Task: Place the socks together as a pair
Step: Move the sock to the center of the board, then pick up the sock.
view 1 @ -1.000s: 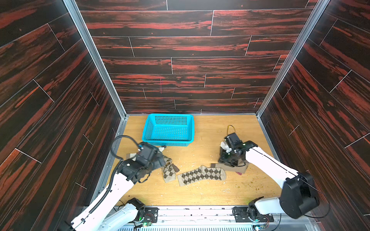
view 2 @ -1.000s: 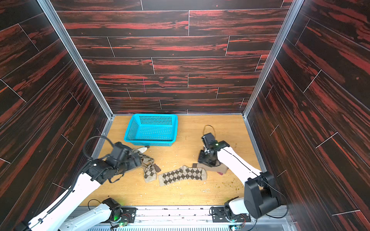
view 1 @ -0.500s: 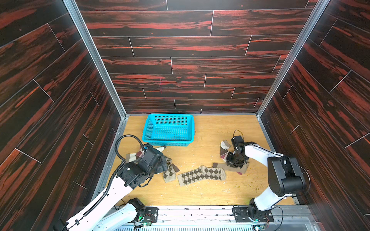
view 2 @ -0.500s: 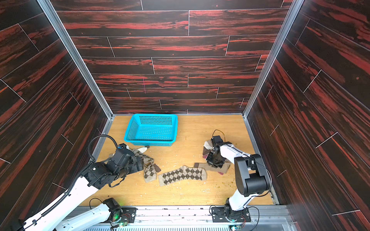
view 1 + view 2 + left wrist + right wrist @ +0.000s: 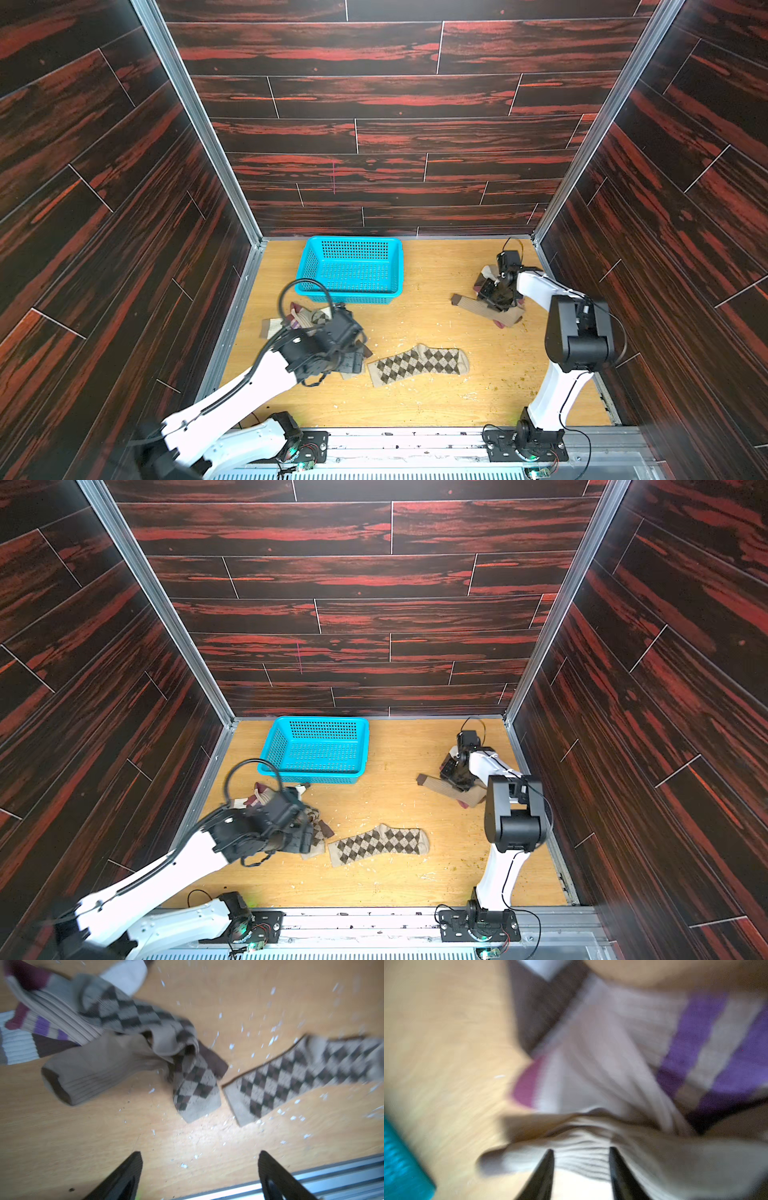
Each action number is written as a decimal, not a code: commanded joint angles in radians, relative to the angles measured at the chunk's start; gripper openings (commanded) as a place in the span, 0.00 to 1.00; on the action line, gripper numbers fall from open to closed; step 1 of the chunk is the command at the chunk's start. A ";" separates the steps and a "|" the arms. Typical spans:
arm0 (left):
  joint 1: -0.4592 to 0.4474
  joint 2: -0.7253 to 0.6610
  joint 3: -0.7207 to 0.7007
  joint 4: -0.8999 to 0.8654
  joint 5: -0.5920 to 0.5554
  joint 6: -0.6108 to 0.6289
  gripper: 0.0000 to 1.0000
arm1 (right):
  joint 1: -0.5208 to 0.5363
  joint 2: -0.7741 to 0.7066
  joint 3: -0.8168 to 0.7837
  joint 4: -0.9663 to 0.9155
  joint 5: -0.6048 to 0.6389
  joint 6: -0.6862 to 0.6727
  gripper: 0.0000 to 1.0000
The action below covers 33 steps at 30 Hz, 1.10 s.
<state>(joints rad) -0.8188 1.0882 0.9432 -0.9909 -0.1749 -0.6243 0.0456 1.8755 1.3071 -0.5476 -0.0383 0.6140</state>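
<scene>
A tan-brown argyle sock (image 5: 419, 363) (image 5: 378, 843) (image 5: 301, 1072) lies flat mid-floor. Its crumpled match (image 5: 195, 1084) sits beside it in a left heap with a plain tan brown-cuffed sock (image 5: 99, 1072), a maroon-beige purple-striped sock (image 5: 41, 1024) and a white brown-banded sock (image 5: 18, 1047). My left gripper (image 5: 353, 361) (image 5: 303, 839) (image 5: 200, 1155) hangs open over bare floor by that heap, holding nothing. At the right, another tan sock (image 5: 473, 305) (image 5: 654, 1157) lies with a purple-striped sock (image 5: 695, 1032). My right gripper (image 5: 492, 297) (image 5: 455, 773) (image 5: 581, 1150) is over them, its fingers apart at the ribbed tan fabric.
A blue mesh basket (image 5: 353, 240) (image 5: 320, 720) stands at the back, left of centre, with a corner of the basket (image 5: 396, 1157) in the right wrist view. Dark wood-patterned walls enclose the wooden floor (image 5: 415, 316), which carries white crumbs. A metal rail (image 5: 415, 436) runs along the front.
The left gripper has moved frontward and rightward over the crumpled argyle sock. The right gripper has shifted toward the back right with the tan sock heap, and its elbow has swung backward.
</scene>
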 commanded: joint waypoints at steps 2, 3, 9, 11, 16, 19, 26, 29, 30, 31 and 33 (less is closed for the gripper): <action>-0.089 0.129 0.041 -0.106 -0.020 0.041 0.85 | 0.007 -0.223 -0.032 -0.011 -0.127 -0.032 0.67; -0.097 0.162 0.044 -0.109 -0.016 0.043 0.84 | 0.008 -0.267 -0.052 -0.011 -0.151 -0.037 0.69; -0.104 0.365 0.080 -0.099 -0.033 0.048 0.74 | 0.047 -0.491 -0.206 -0.042 -0.270 -0.042 0.78; -0.103 0.433 0.099 -0.073 -0.020 0.065 0.70 | 0.083 -0.535 -0.241 -0.076 -0.276 -0.051 0.94; -0.103 0.549 0.110 -0.034 -0.025 0.090 0.62 | 0.133 -0.636 -0.309 -0.106 -0.273 -0.027 0.94; -0.091 0.590 0.100 0.003 -0.064 0.078 0.57 | 0.141 -0.674 -0.326 -0.115 -0.278 -0.015 0.94; -0.063 0.655 0.084 0.080 -0.099 0.077 0.47 | 0.149 -0.702 -0.320 -0.144 -0.296 -0.030 0.94; -0.054 0.692 0.071 0.110 -0.092 0.081 0.42 | 0.152 -0.703 -0.322 -0.141 -0.302 -0.027 0.94; -0.051 0.698 0.063 0.125 -0.091 0.083 0.41 | 0.152 -0.706 -0.322 -0.140 -0.302 -0.027 0.94; -0.046 0.701 0.054 0.139 -0.085 0.084 0.39 | 0.155 -0.708 -0.324 -0.137 -0.302 -0.027 0.94; -0.041 0.709 0.043 0.158 -0.076 0.084 0.32 | 0.157 -0.711 -0.325 -0.137 -0.302 -0.026 0.93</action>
<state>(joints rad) -0.8753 1.7649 1.0267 -0.8764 -0.2443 -0.5400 0.1947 1.1778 0.9825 -0.6666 -0.3267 0.5900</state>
